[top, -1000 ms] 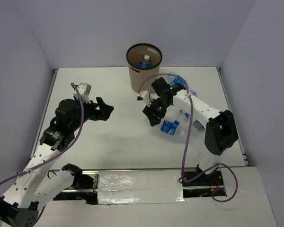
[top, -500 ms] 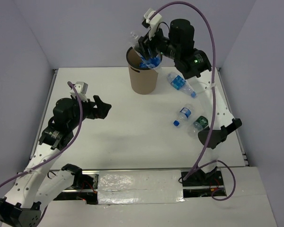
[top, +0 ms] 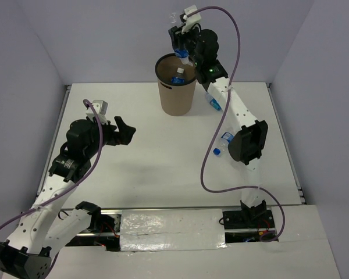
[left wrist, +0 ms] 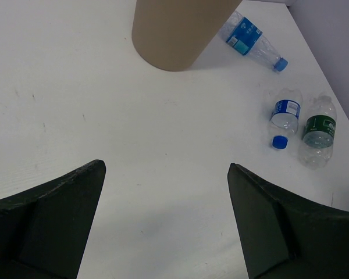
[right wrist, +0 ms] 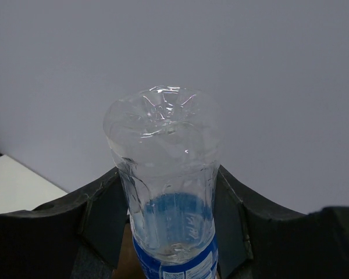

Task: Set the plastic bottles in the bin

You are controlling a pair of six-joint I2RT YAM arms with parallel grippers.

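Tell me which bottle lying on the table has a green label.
The rightmost bottle in the left wrist view; its neighbour and the bin-side bottle wear blue labels.

bright, even light is falling from overhead, and the white table [top: 151, 168] is glowing without washing out. the bin [left wrist: 174, 35] is casting only a pale, soft-edged shadow beside its base. small highlights are glinting on the clear bottle [right wrist: 163, 157] in my right wrist view, crisp against the plain grey wall [right wrist: 279, 70]. my left fingers [left wrist: 46, 226] are showing dark and slightly blurred along the bottom edge.
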